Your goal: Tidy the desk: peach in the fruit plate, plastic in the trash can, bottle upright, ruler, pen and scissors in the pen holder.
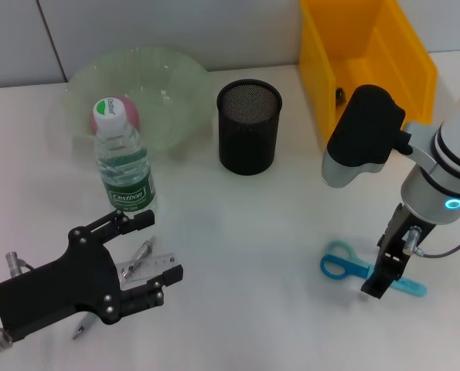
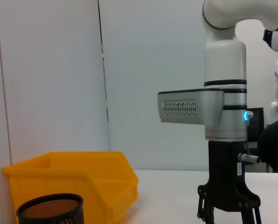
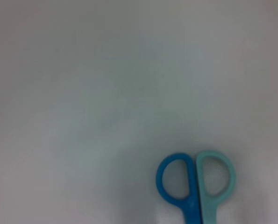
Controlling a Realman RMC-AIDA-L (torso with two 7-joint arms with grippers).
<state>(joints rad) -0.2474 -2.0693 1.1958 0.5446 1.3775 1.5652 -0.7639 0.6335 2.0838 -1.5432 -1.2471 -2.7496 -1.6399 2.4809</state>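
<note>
The bench is white and stands before a pale panelled wall. On it, some steps look done already: the peach lies in the clear fruit plate, and the bottle stands upright just in front of that plate. The yellow trash can is at the far right; no plastic shows on the bench, and what is inside the can I cannot tell. The mesh pen holder looks empty.

Three things are left. The ruler and the pen lie under the left gripper, whose fingers are spread wide and hold nothing. The scissors lie flat at the right, and the right gripper is low, directly over the blades; its fingers are open.
</note>
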